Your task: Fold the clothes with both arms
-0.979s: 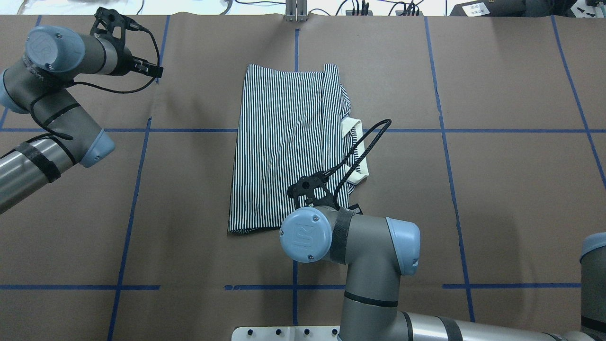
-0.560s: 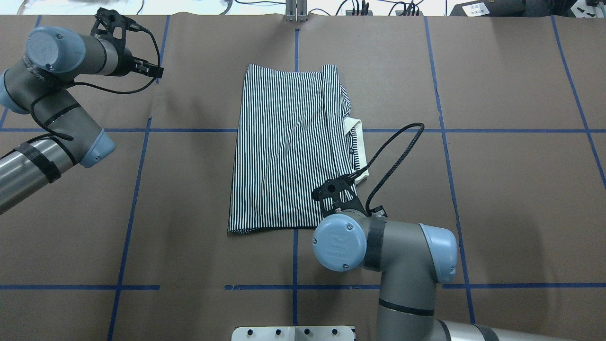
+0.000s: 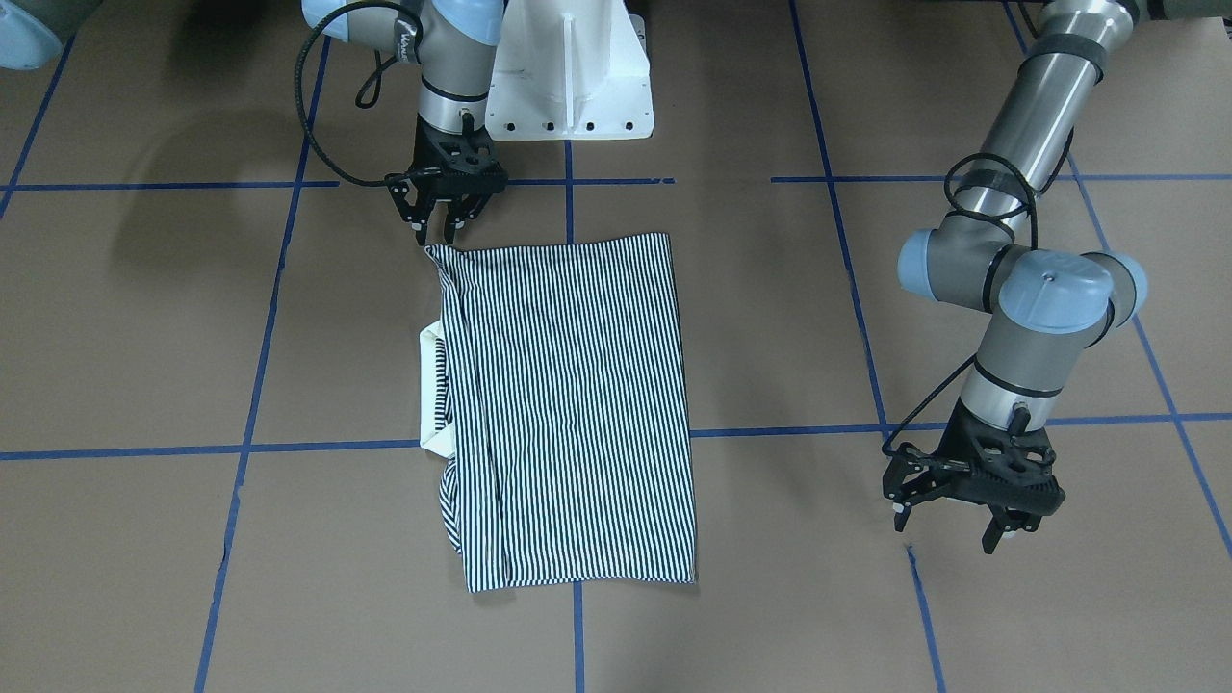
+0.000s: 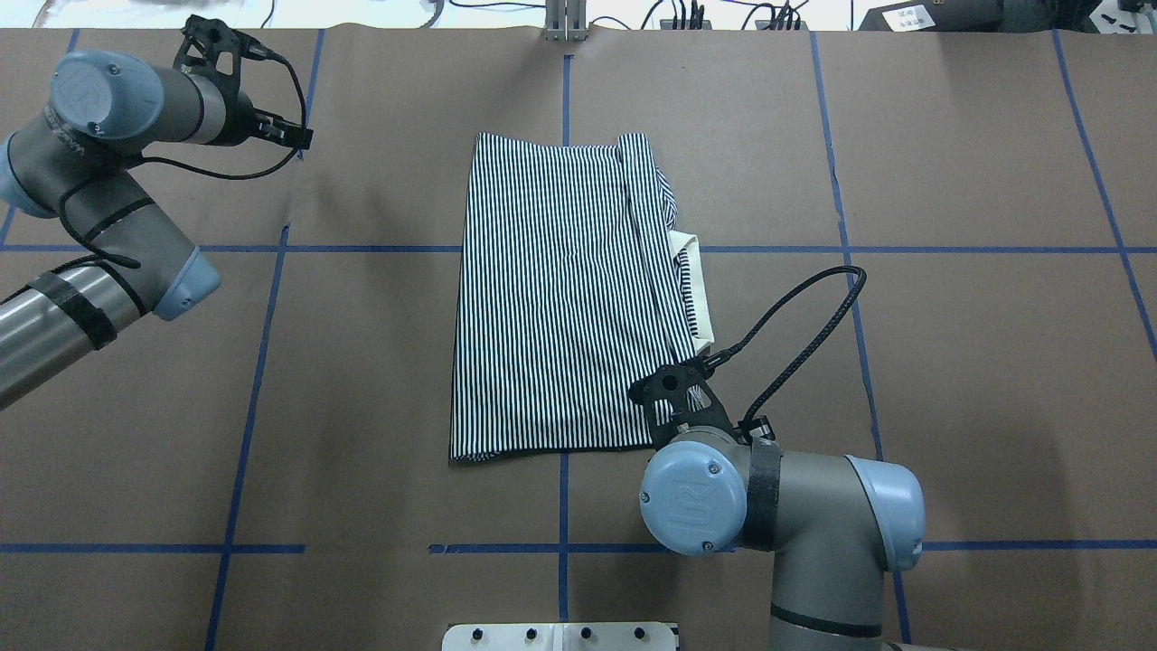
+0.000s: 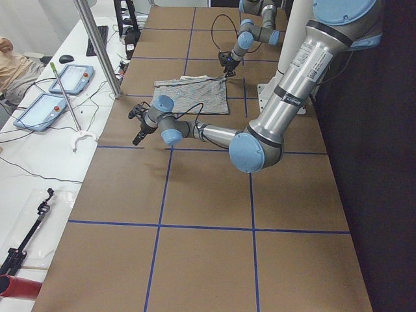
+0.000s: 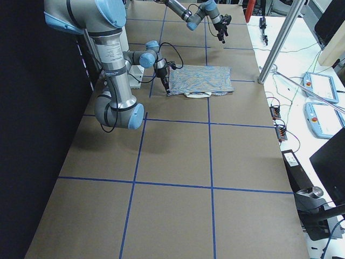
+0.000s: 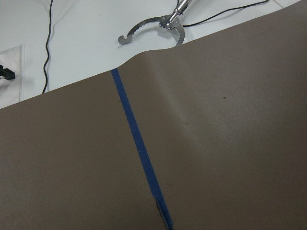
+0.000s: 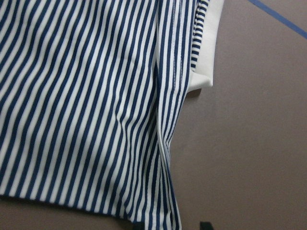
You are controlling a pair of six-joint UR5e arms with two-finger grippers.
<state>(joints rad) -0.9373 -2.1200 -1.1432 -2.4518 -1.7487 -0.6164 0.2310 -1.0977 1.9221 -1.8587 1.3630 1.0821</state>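
Tidying a half-folded shirt from one corner while the other arm stands off.

Largest is the brown table (image 4: 994, 362), and on it the striped shirt (image 4: 551, 289) lies flat at the centre of the overhead frame, doubled into a long panel (ready, I judge, for a cross fold). At the right of the front-facing frame the left arm (image 3: 1044, 308) hangs well apart from the cloth, probably parked clear. Its left gripper (image 3: 946, 534) is spread wide and empty. In the lower centre of the overhead frame the right arm (image 4: 795, 515) bends in. The right gripper (image 3: 435, 234) points down at the shirt's corner (image 3: 441, 256), fingers slightly apart with no pinch visible. The cream collar (image 4: 701, 303) peeks out along that edge.
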